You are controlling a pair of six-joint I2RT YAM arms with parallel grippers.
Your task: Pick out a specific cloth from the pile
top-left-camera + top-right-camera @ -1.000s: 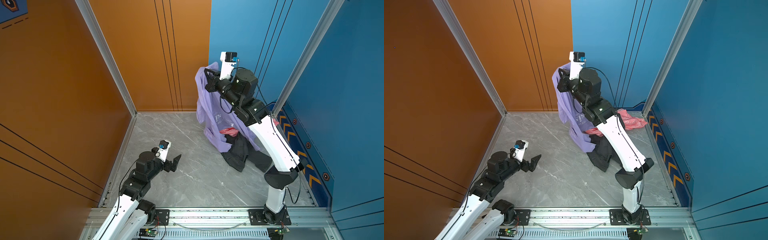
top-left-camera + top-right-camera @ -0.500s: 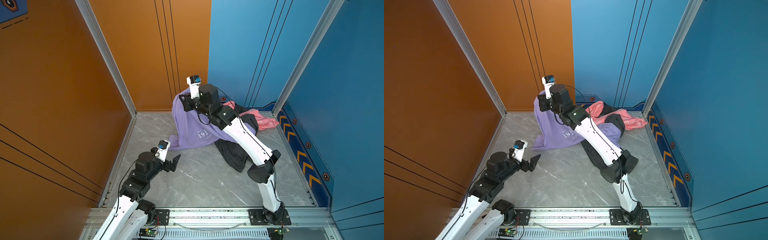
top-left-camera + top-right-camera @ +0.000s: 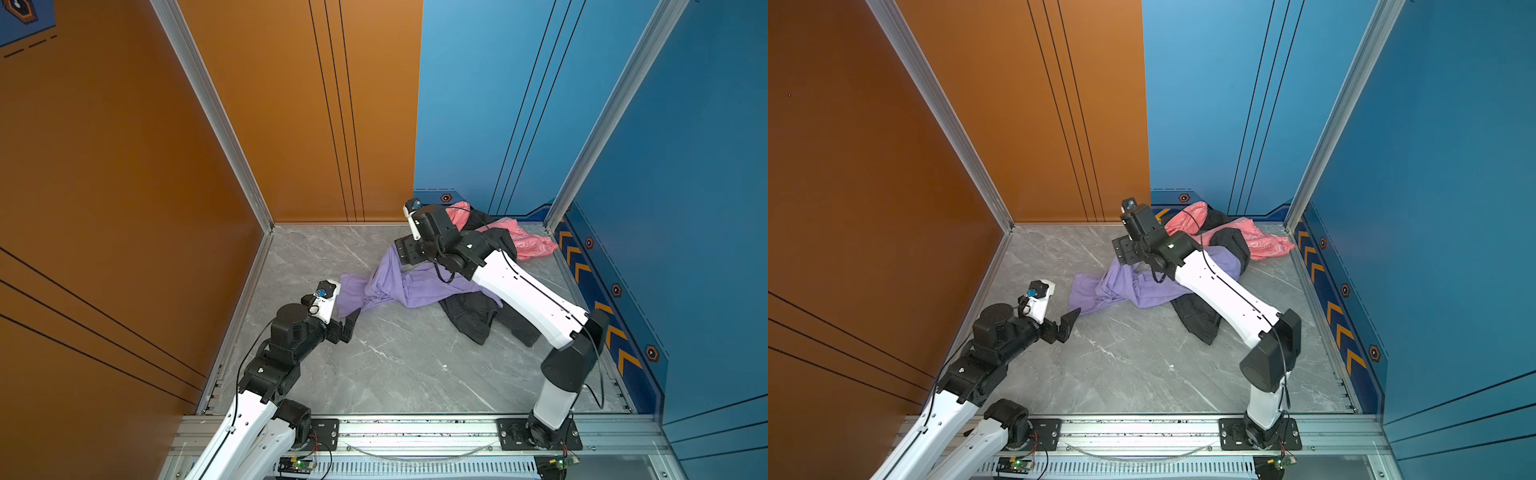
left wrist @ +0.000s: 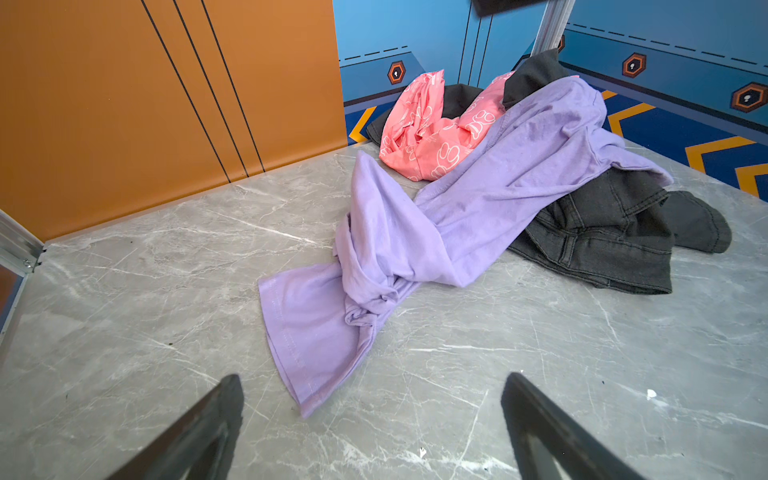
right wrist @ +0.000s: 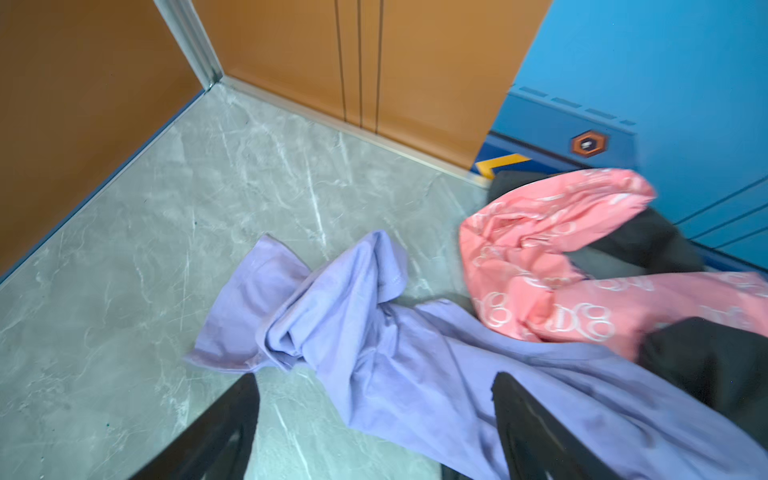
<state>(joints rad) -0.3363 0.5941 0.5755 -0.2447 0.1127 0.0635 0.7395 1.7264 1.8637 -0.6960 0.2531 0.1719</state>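
right wrist view: right claw (image 5: 376,380) spread wide, hovering low over the cloth (image 5: 415,353).

No legible words, brands or numbers anywhere. Signs only:
- orange chevron arrows (image 4: 715,147) on blue skirting (image 4: 685,70), wall base beside pile (image 4: 598,237)
- orange-rimmed hexagon badges (image 4: 633,65) on same skirting behind pile; small white mark inside, unreadable
- white looped outlines (image 4: 449,154) on pink garment (image 4: 419,120) in pile; no lettering
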